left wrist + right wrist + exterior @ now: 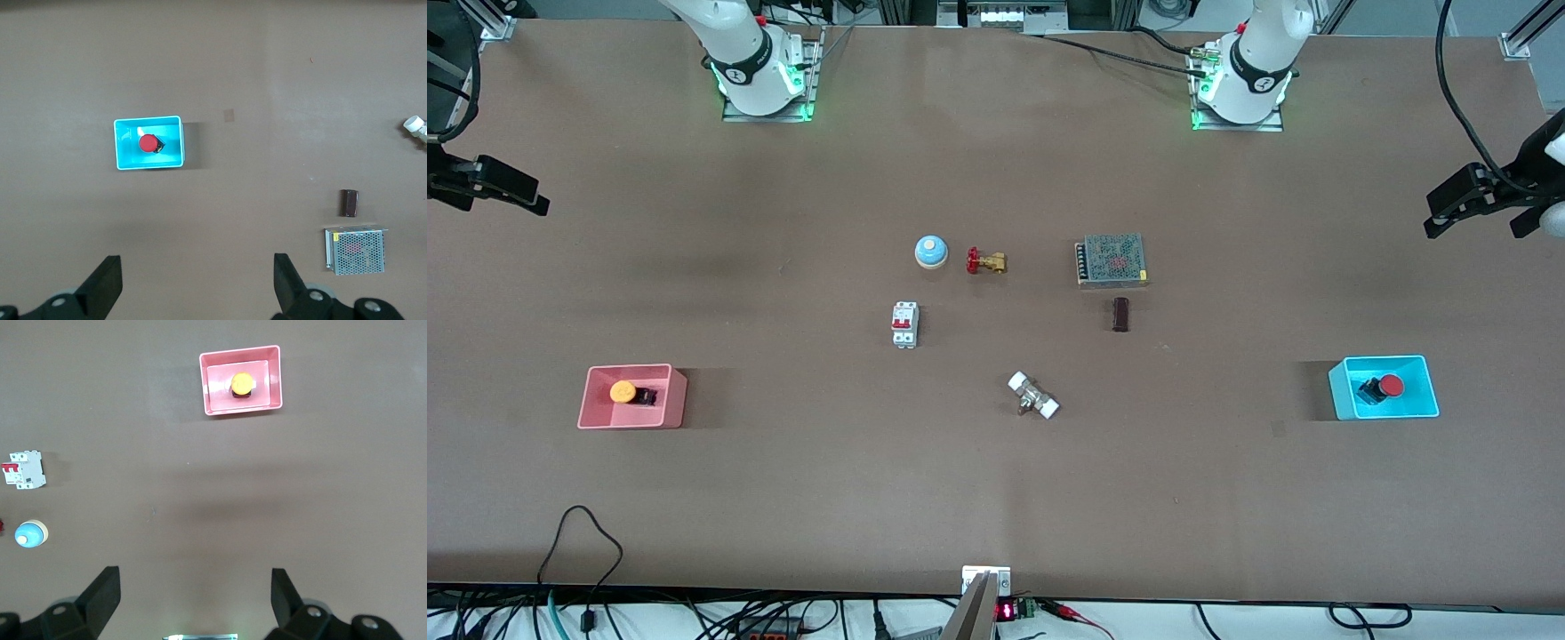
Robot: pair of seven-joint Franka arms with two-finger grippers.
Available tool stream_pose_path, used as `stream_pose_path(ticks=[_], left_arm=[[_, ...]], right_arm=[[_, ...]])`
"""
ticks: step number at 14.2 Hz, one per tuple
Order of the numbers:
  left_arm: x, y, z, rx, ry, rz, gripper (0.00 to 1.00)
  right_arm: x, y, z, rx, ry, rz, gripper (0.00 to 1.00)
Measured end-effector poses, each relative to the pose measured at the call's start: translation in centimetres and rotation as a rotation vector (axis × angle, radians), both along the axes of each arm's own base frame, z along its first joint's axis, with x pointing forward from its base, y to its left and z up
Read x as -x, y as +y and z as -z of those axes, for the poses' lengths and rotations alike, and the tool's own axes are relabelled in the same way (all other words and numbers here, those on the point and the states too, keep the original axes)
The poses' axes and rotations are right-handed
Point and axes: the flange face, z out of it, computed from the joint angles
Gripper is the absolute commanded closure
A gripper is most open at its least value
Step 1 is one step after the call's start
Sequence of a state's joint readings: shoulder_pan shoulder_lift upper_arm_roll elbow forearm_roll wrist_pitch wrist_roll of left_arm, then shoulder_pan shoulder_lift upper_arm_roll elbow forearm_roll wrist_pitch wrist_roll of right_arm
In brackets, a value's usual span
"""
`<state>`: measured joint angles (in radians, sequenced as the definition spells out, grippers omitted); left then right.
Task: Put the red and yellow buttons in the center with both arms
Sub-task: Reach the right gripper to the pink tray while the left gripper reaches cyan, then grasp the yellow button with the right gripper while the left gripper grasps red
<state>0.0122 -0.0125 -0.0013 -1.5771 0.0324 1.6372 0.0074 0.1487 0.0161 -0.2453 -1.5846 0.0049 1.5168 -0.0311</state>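
Brown matte tabletop (783,498) spreads bare along its near edge. Farther in, the yellow button (623,391) lies on its side in the pink bin (677,396) at the right arm's end, and the red button (1391,386) lies likewise in the cyan bin (1427,387) at the left arm's end; their black bodies are hard to make out. Between the bins sit a white-capped fitting (1033,396), then a breaker (904,324). Farthest, the right gripper (494,185) and left gripper (1463,197) hang wide open and empty, partly cut off.
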Motion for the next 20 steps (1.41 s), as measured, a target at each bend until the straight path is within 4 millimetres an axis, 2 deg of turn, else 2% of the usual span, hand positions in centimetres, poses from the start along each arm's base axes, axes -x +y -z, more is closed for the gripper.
stream_pose_path(ticks=[6,8,9,10,12,17,20], left_arm=[[0.0,0.0,0.4,0.0,0.009,0.0,0.0],[-0.4,0.1,1.6,0.0,0.031,-0.003,0.0],[-0.9,0.5,2.6,0.0,0.045,-0.009,0.0],[-1.5,1.1,3.8,0.0,0.056,-0.019,0.0],[-3.2,3.1,6.7,0.001,0.068,-0.05,0.0],[-6.1,8.1,14.2,0.004,0.092,-0.114,0.0],[-7.6,10.9,19.0,0.005,0.099,-0.101,0.0]], right_arm=[[0.0,-0.1,0.1,0.0,0.004,0.001,0.0],[-0.4,-0.3,1.0,0.004,0.01,0.006,0.0],[-1.0,-0.6,2.1,0.01,0.013,0.012,0.0],[-2.0,-0.9,3.6,0.022,0.013,0.017,0.0],[-4.6,-1.6,7.8,0.073,0.013,0.017,0.0],[-10.6,-3.4,19.4,0.153,-0.004,-0.009,0.0],[-13.1,-4.1,26.3,0.16,-0.036,-0.038,0.0]])
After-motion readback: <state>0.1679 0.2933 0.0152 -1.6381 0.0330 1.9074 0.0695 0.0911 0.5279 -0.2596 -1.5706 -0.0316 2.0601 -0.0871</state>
